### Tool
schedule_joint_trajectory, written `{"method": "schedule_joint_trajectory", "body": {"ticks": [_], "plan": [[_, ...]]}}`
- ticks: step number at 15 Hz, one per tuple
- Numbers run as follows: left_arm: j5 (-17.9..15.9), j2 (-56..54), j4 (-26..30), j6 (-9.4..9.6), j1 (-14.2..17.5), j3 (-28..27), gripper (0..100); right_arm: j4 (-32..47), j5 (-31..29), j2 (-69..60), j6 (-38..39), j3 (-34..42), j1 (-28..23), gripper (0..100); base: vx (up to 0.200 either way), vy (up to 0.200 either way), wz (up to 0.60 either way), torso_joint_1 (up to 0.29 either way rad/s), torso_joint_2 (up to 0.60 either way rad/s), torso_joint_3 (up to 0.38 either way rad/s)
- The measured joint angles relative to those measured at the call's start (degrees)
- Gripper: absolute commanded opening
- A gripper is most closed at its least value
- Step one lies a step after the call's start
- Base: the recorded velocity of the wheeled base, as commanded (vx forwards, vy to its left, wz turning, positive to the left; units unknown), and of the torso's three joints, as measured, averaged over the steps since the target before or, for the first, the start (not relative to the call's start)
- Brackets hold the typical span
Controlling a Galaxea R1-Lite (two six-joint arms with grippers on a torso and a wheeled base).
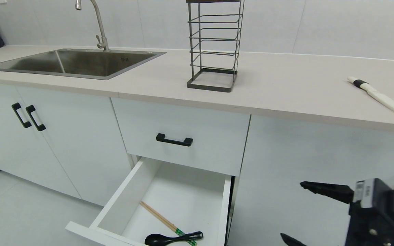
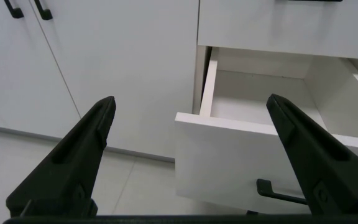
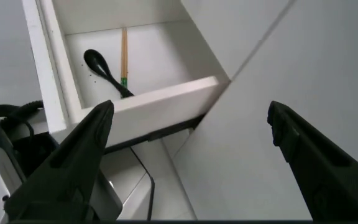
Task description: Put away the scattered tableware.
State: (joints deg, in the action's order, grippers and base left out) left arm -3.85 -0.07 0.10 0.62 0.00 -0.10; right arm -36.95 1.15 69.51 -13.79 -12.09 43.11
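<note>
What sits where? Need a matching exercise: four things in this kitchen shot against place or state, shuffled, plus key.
Things:
1. white knife
2. black spoon
3. wire rack
4. upper drawer

Place or state:
A. closed
B. lying at the right end of the counter
C. inside the pulled-out drawer
D. standing upright mid-counter

Pairs: 1-B, 2-C, 3-D, 4-A

The top of the wire rack [image 1: 214, 51] is cut off by the upper edge; the front of the drawer [image 1: 117, 202] and the spoon [image 1: 173, 238] by the lower edge.
</note>
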Motion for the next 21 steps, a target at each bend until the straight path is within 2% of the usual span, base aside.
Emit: {"method": "schedule_joint_trajectory", "body": {"ticks": [4,8,10,13,15,19,21], "plan": [[0.0,0.0,0.0,-0.02,0.0,0.0,100,4.0,0.0,-15.8,-1.6,3.1,-8.2,100,0.000,0.000,0.00,0.000,0.00,0.000],[0.0,0.0,0.0,-0.02,0.0,0.0,100,5.2,0.3,-28.9,-4.0,4.3,-12.8,100,0.000,0.000,0.00,0.000,0.00,0.000],[0.0,0.0,0.0,0.00,0.0,0.0,100,8.2,0.4,-36.2,-3.5,4.1,-18.0,100,0.000,0.000,0.00,0.000,0.00,0.000],[0.0,0.0,0.0,0.00,0.0,0.0,100,14.4,1.3,-44.3,-3.0,1.6,-28.5,100,0.000,0.000,0.00,0.000,0.00,0.000],[0.0,0.0,0.0,0.04,0.0,0.0,100,15.4,3.5,-47.1,-2.9,0.8,-33.8,100,0.000,0.000,0.00,0.000,0.00,0.000],[0.0,0.0,0.0,0.00,0.0,0.0,100,16.0,3.8,-53.3,-2.4,6.6,-37.3,100,0.000,0.000,0.00,0.000,0.00,0.000],[0.0,0.0,0.0,0.00,0.0,0.0,100,18.7,3.4,-56.6,3.6,10.0,-38.1,100,0.000,0.000,0.00,0.000,0.00,0.000]]}}
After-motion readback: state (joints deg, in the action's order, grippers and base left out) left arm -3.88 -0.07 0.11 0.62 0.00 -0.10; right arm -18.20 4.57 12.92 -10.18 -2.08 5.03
